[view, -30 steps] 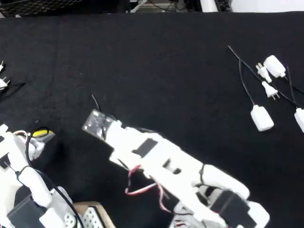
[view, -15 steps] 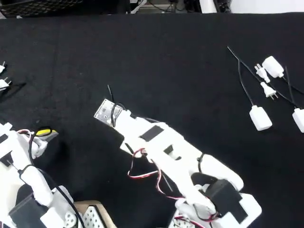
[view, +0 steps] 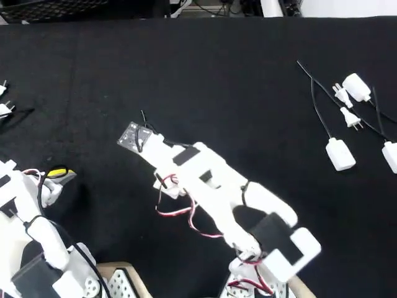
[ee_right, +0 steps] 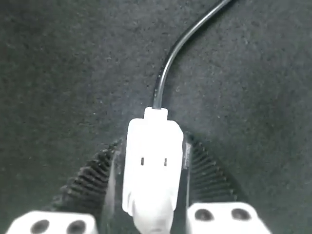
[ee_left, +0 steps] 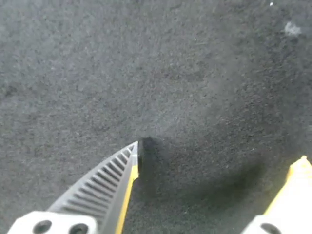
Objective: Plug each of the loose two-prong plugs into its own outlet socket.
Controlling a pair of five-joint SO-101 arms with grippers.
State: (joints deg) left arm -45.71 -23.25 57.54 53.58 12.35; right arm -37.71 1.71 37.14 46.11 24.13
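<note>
My right gripper [view: 134, 138] reaches out over the left middle of the black table, closing on a white outlet socket [ee_right: 152, 168]. The socket's two slots face the wrist camera, and its black cord [ee_right: 180, 46] trails away across the cloth. My left gripper [view: 57, 176], with yellow-edged fingers, hovers low near the table's left front. It is open [ee_left: 219, 152] with only bare cloth between its fingers. Two loose two-prong plugs [view: 343, 94] [view: 353, 118] lie at the far right beside white socket blocks [view: 341, 154] [view: 358, 87].
Thin black cords [view: 319, 102] run between the pieces at the right. Another white block [view: 391, 156] sits at the right edge. Small white plug parts [view: 4, 109] lie at the far left edge. The table's far edge runs along the top of the high view.
The right arm has moved its gripper farther from the table's front edge, first rightward, then slightly back left, and its rear links have swung. The left arm has hardly moved.
</note>
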